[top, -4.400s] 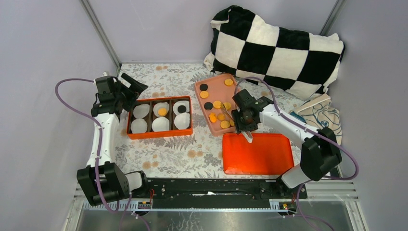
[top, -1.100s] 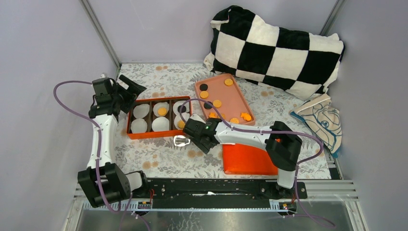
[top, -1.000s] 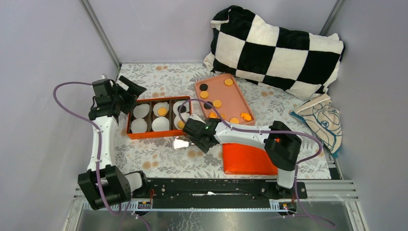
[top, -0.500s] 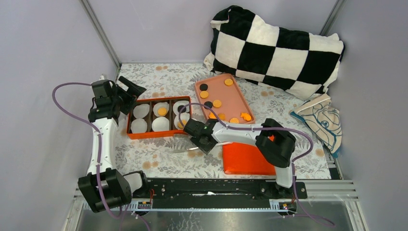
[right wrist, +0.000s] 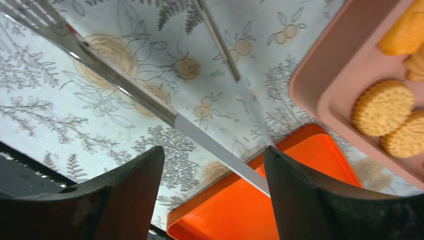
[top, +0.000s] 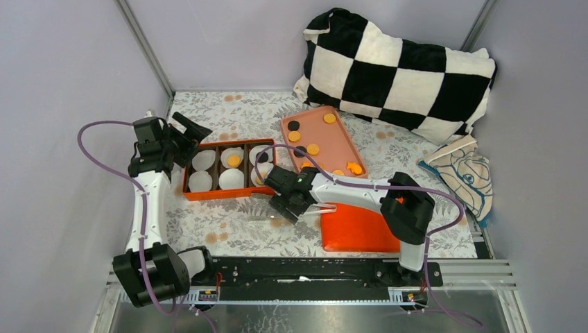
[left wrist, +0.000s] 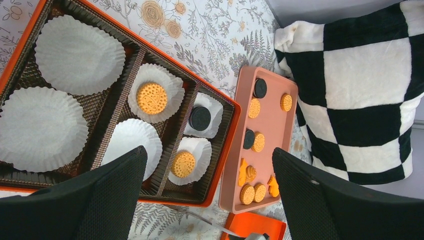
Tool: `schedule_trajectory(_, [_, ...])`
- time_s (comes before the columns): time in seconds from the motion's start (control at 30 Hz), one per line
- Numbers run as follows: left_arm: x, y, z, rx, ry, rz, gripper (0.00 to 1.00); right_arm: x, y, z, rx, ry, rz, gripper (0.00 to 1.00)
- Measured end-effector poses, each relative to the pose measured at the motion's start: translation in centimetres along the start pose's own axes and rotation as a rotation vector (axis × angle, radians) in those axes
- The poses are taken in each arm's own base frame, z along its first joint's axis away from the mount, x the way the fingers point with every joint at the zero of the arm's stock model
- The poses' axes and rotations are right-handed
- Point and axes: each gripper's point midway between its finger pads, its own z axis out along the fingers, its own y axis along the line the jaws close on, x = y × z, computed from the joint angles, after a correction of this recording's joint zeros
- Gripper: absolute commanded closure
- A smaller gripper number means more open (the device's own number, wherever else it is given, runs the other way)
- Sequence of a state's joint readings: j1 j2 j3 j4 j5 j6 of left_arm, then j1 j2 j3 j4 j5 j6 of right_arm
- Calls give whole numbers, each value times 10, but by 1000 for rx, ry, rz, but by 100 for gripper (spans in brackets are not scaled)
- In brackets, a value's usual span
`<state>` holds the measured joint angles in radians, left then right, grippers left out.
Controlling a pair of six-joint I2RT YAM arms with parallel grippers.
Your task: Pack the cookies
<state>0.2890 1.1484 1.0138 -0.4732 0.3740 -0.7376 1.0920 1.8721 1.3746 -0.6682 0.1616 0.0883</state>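
Golden and black cookies [top: 313, 149] lie on the pink tray [top: 333, 135], which also shows in the left wrist view [left wrist: 272, 125]. The orange box [top: 229, 193] holds white liners. Three of them hold cookies: an orange one [left wrist: 151, 98], a black one [left wrist: 200, 118] and another orange one [left wrist: 183, 163]. My right gripper [top: 281, 205] hovers off the box's near right corner, jaws wide apart [right wrist: 214, 195]. Metal tongs [right wrist: 150, 102] run beneath it, their handle end hidden behind the right finger. My left gripper [top: 188, 142] is open and empty above the box's left end [left wrist: 210, 200].
An orange lid [top: 360, 229] lies on the table right of my right gripper. A black and white checked pillow [top: 402, 69] sits at the back right. A printed cloth [top: 461, 170] lies at the far right. Purple walls stand close on both sides.
My right arm came from the pink tray to the box's near right corner, and an orange cookie now lies in the near right liner. In the last second the tongs' tip swung nearer.
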Motion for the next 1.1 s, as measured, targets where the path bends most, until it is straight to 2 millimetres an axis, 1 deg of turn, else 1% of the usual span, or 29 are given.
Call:
schedule_trajectory(0.03, [0,0,0,1,0,1,1,-1,-3,-1,13,-5,-5,13])
schedule_trajectory(0.07, [0,0,-1,2,-1,1,1,-2,-6,-2,30,-11,-14,11])
schedule_trajectory(0.17, [0,-3,-3,9,-7,6,1,-4,-13,-5,59,-21,-39,10])
schedule_trajectory(0.33, [2,-2,-5,10,-5,8,1,-5,-15,-3,62,-12,-88,10])
schedule_trajectory(0.43, [6,2,-4,3,5,3,1,-8,-18,4,58,-2,-87,10])
schedule_trajectory(0.63, [7,3,-4,3,11,3,1,-4,-35,16,12,23,-21,9])
schedule_trajectory(0.7, [8,3,-4,2,11,3,1,-2,-37,21,-7,33,-2,9])
schedule_trajectory(0.8, [8,4,-3,0,14,2,1,3,-33,28,-36,55,3,10])
schedule_trajectory(0.93, [8,4,-3,0,14,2,1,11,-19,36,-108,82,3,10])
schedule_trajectory(1.03, [9,4,-3,1,15,2,1,19,-11,38,-150,103,13,11])
schedule_trajectory(1.1, [9,4,-3,2,16,2,1,21,-8,37,-159,106,19,11])
